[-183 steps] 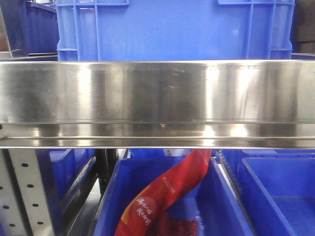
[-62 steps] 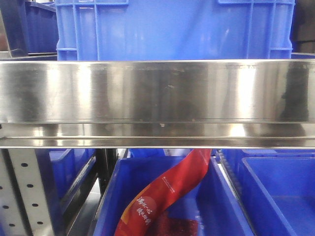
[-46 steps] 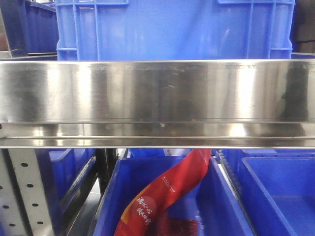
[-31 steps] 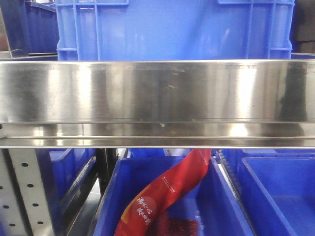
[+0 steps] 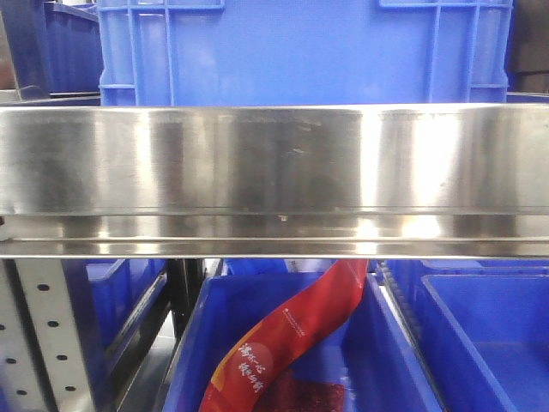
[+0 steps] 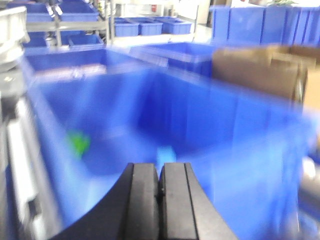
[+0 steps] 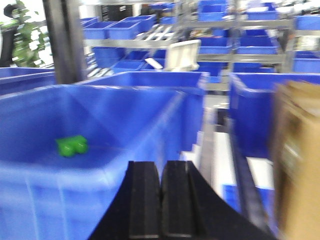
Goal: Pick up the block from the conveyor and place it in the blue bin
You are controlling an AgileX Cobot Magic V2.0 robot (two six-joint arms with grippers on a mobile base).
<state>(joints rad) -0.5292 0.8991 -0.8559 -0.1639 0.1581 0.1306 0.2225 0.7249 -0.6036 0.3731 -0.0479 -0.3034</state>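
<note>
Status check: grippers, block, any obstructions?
Left gripper shut, empty. Right gripper shut, empty. Green block lying inside blue bin. Nothing in the way, though wrist views are blurred.

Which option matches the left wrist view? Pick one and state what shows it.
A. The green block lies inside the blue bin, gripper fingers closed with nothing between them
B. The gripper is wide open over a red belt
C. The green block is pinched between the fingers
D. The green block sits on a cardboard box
A: the green block lies blurred on the floor of the blue bin, while the left gripper shows its fingers pressed together, holding nothing.
</note>
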